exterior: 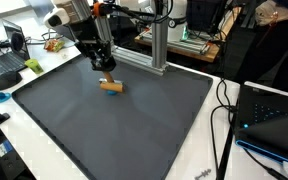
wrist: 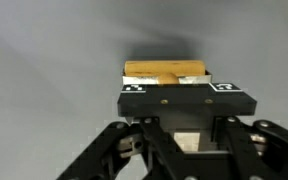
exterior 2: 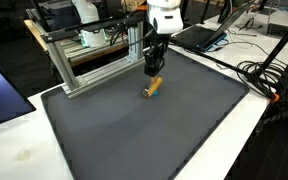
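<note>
A small tan wooden tool with a handle and a crosspiece is held above the far part of a dark grey mat (exterior: 114, 135) (exterior 2: 154, 135), seen in both exterior views. My gripper (exterior: 106, 73) (exterior 2: 154, 72) points straight down, shut on the handle. In the wrist view the wooden crosspiece (wrist: 164, 71) shows lengthwise just beyond the black bar with two marker squares, and my gripper (wrist: 171, 88) closes around the upright handle above it. The contact faces are hidden behind the bar.
An aluminium frame (exterior: 156, 45) (exterior 2: 84, 55) stands on the white table right behind the tool. Laptops (exterior: 4, 55) (exterior 2: 199, 35) sit beyond the mat. Black cables (exterior: 224, 110) (exterior 2: 269, 75) trail along one side of the mat.
</note>
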Controlling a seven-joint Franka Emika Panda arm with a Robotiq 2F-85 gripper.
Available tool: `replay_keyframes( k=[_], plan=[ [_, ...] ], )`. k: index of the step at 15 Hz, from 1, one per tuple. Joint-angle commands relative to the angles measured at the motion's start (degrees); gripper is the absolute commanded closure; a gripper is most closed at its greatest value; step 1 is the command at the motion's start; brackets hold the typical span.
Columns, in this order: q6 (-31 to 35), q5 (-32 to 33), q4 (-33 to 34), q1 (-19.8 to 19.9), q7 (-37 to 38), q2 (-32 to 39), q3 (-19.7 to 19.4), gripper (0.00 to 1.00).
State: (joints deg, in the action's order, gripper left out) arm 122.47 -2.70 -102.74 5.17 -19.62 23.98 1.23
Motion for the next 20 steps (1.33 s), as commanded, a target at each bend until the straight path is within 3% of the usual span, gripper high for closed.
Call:
replay_keyframes(
  k=[1,16,20],
  plan=[
    [1.83,-0.66,1.05,0.11,-0.41,2.5,0.56,0.78],
    [6.26,1.01,1.24,-0.69,-0.03,3.29,0.33,0.78],
    [2.64,0.63,2.08,-0.57,0.14,3.79,0.42,0.78]
  ],
)
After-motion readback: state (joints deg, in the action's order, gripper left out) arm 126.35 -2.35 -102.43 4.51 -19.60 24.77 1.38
